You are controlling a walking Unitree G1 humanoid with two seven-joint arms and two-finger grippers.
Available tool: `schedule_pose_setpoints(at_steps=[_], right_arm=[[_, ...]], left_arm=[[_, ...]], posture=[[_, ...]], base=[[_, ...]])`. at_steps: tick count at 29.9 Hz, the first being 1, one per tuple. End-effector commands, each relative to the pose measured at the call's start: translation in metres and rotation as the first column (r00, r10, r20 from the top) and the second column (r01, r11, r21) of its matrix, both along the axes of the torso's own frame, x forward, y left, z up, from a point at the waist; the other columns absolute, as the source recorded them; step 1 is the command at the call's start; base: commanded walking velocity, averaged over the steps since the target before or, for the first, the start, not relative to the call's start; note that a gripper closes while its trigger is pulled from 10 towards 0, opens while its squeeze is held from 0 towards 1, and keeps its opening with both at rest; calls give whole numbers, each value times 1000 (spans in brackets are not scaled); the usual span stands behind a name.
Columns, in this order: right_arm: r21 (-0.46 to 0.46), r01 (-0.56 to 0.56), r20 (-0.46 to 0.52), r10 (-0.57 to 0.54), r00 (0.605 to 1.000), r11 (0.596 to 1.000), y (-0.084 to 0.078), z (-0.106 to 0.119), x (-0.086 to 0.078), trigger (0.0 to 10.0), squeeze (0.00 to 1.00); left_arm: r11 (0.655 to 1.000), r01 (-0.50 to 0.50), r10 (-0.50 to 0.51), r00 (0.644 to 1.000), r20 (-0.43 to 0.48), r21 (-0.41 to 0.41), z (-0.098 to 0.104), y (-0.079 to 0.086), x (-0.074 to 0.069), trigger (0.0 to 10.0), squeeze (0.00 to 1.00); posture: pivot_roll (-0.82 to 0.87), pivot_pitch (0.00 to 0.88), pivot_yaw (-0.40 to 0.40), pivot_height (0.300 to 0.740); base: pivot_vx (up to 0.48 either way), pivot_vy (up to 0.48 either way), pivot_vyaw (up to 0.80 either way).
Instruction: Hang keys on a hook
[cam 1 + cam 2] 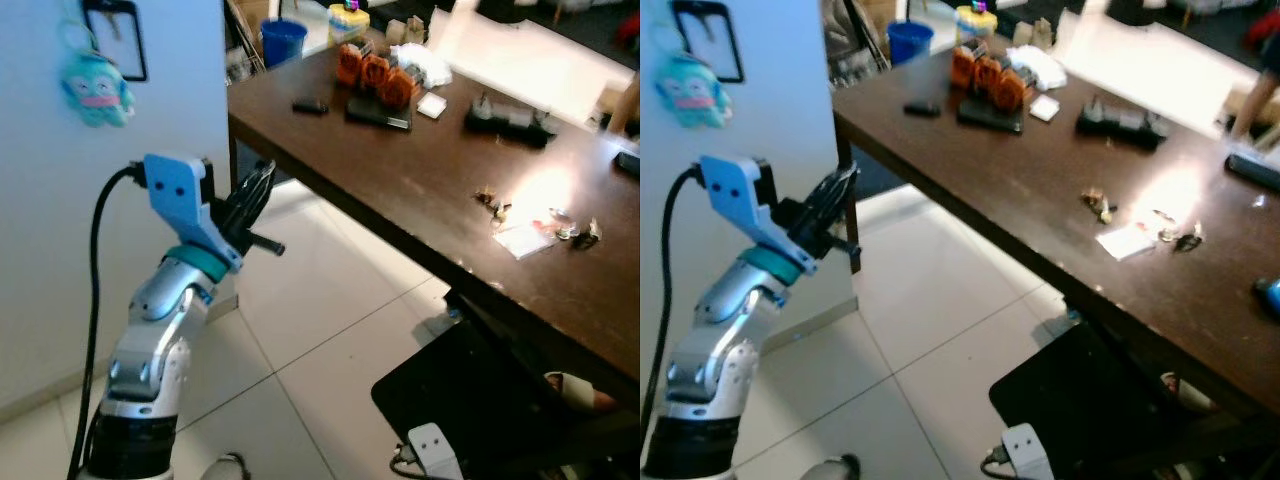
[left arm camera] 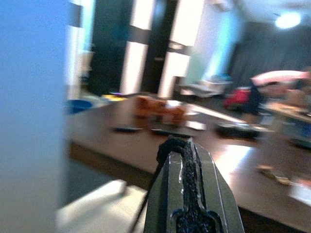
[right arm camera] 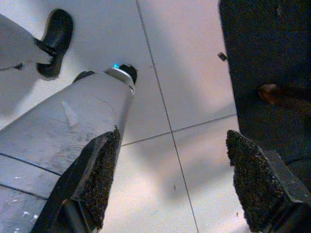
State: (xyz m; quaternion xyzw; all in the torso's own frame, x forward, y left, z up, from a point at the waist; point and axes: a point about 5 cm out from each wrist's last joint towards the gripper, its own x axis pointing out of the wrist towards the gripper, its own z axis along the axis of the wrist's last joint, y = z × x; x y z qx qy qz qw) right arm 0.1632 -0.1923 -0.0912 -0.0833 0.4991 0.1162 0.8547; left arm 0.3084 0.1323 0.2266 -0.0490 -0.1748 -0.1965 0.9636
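A teal plush keychain point(image 1: 95, 88) hangs against the white wall point(image 1: 170, 90) at the upper left, with a black strap loop point(image 1: 118, 38) above it. Whatever it hangs from is cut off by the frame's top edge. My left gripper point(image 1: 260, 178) is raised below and to the right of the plush, apart from it, beside the wall's corner. Its fingers point(image 2: 183, 160) are pressed together and I see nothing between them. My right gripper point(image 3: 172, 141) hangs low and open over the floor tiles, next to my own leg point(image 3: 63, 131).
A dark wooden table point(image 1: 400, 190) stretches to the right, carrying orange objects point(image 1: 375, 72), a black phone point(image 1: 310, 105), a black device point(image 1: 505, 120) and small loose keys point(image 1: 492, 200). A blue bucket point(image 1: 283, 40) stands behind. A black chair point(image 1: 480, 400) sits under the table.
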Motion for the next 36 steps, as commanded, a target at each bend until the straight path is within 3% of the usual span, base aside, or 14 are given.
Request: schedule_pose_setpoints(at_steps=[1,8,12,18,23,24,26,28,36], right_arm=[[1,-10,-71,10,997,1000,3,-8,-18,10000,0],[-1,-14,-69,14,998,1000,7,-8,-16,10000,0],[-13,-75,-63,74,995,997,7,-6,-11,10000,0],[-18,-98,-45,97,994,995,7,-2,-1,10000,0],[11,-31,-21,31,999,999,13,-1,4,10000,0],[32,6,-17,-6,1000,999,17,-1,4,10000,0],[48,31,-16,-30,999,998,20,-1,4,10000,0],[79,66,-21,-64,998,995,29,-3,2,10000,0],[113,115,-33,-112,993,987,40,-6,-4,10000,0]], left_arm=[[1000,-2,2,1000,-1,5,-1,-3,1,10000,0],[998,-53,53,999,12,17,1,1,10,10000,0],[996,-87,86,995,53,32,7,0,15,10000,0],[993,-105,102,993,57,45,6,2,14,10000,0],[995,-74,71,997,38,70,3,-1,14,10000,0],[994,-48,46,999,30,95,2,-3,15,10000,0],[993,-26,24,999,24,116,2,-5,16,10000,0],[989,15,-18,1000,24,149,7,-7,19,10000,0],[985,41,-51,997,57,165,20,-11,29,10000,0]], posture=[[186,71,-40,740],[202,26,-68,740],[239,0,-114,740],[255,6,-105,740],[234,5,-13,740],[224,0,52,740],[224,0,52,740],[203,0,123,740],[181,0,135,740]], base=[[0,0,788],[0,0,788],[0,0,788],[0,0,788],[0,0,788],[0,0,788],[0,0,788],[0,0,788],[0,0,788]])
